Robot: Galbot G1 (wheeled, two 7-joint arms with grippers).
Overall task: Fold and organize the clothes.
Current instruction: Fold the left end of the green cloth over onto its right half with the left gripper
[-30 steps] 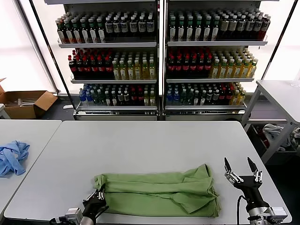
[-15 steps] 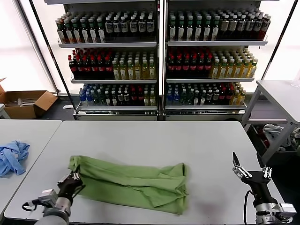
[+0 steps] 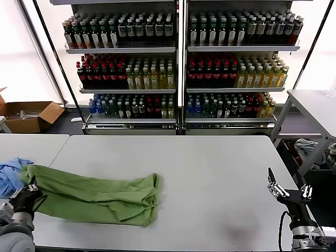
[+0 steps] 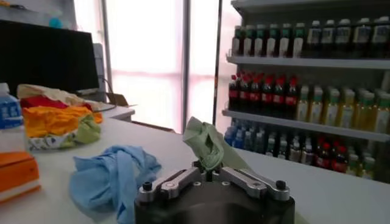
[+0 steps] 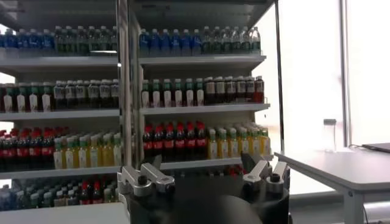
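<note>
The light green shirt (image 3: 94, 195) lies folded into a long band on the left part of the grey table (image 3: 210, 173), its left end at the table's left edge. My left gripper (image 3: 27, 193) is shut on that left end, and the pinched green cloth (image 4: 207, 146) stands up between its jaws in the left wrist view. My right gripper (image 3: 287, 191) is open and empty, raised at the table's front right corner. In the right wrist view its fingers (image 5: 146, 176) are spread with nothing between them.
A light blue garment (image 3: 9, 170) lies on the neighbouring table at the left, also in the left wrist view (image 4: 113, 176). Colourful clothes (image 4: 55, 122) are piled beyond it. Shelves of bottles (image 3: 178, 63) stand behind the table. Another table (image 3: 315, 105) is at the right.
My left gripper has dragged the green shirt far to the left across the table, to its left edge. My right gripper has drawn back a little to the right.
</note>
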